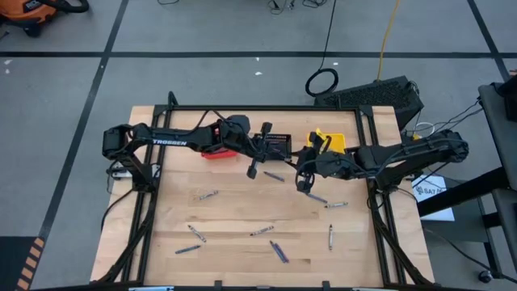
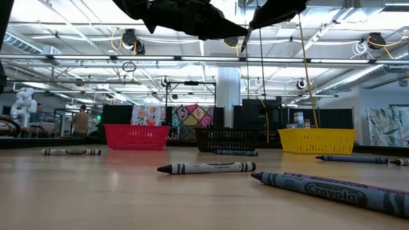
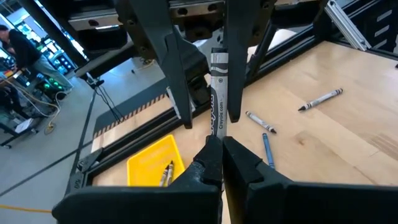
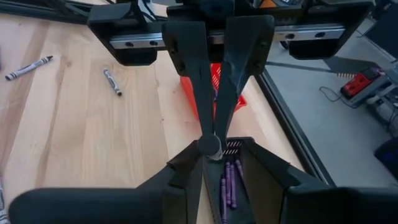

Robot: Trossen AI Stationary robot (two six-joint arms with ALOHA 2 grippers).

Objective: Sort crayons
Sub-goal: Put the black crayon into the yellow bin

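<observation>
Left pincer (image 3: pixel 221 158): fingers pressed together, pinching one end of a grey crayon (image 3: pixel 217 93). The crayon sticks straight out ahead of the fingertips, clear of the table.

Right pincer (image 4: pixel 222 149): faces the left one head-on, fingers spread. Its fingers (image 3: pixel 177 68) sit on either side of the free end of the same crayon. Can't tell if they touch it; no grip visible. In the right wrist view the crayon shows end-on as a round grey tip between the two sets of fingers.

Directly below the meeting point: black basket (image 1: pixel 276 147), with several purple crayons (image 4: pixel 229 183) lying in it. The red basket (image 2: pixel 136 136) is just beyond it, on the left pincer's side. The yellow basket (image 3: pixel 152 162) is under and behind the right pincer, with at least one crayon inside; its colour isn't readable.

Further out from both pincers, towards the front of the wooden table (image 1: pixel 161 242), loose crayons (image 1: pixel 208 195) lie scattered flat and mostly well apart from each other, though two lie side by side. They are mostly grey, with a couple of blue and purple. The nearest ones lie just beside and below the right pincer. In the low view, one grey crayon (image 2: pixel 206 168) and a blue-grey one (image 2: pixel 332 191) lie closest to the camera.
</observation>
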